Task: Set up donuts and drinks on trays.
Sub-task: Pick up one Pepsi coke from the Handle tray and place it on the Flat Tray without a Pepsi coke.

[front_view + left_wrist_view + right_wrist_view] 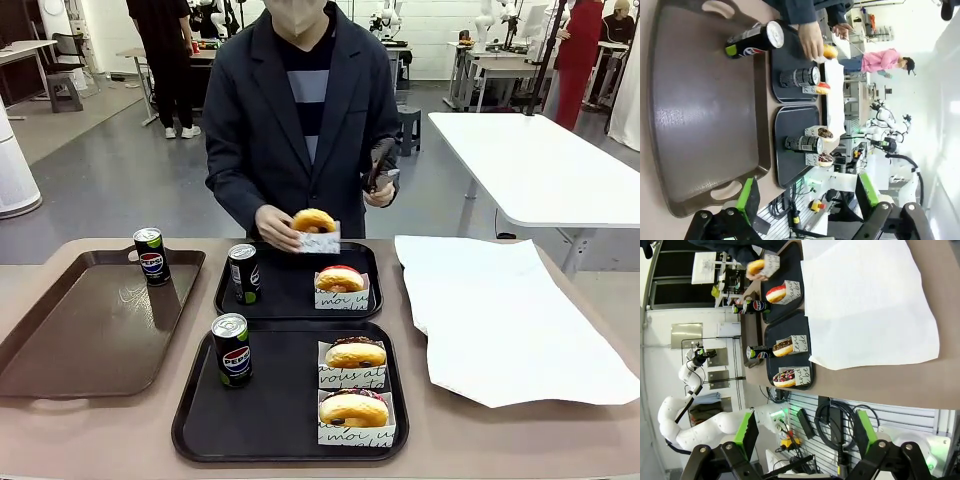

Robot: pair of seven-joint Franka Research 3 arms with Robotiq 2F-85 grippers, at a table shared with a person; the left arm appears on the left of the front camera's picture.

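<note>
Person [300, 110] wears dark blazer over navy-grey striped top; pincer [805, 200] black, green-padded.

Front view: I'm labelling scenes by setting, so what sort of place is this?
Probably a robotics lab staged as a snack counter: white robot arms on benches behind the person, long white worktables, and sleeved donuts on black trays.

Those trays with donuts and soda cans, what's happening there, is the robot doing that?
Right now the person's hand is holding a sleeved donut above the far black tray, which already has one can and a pink-iced donut. The near black tray holds a can and two chocolate donuts. A third can stands on the brown tray. Both robot grippers, left and right, are open, holding nothing.
</note>
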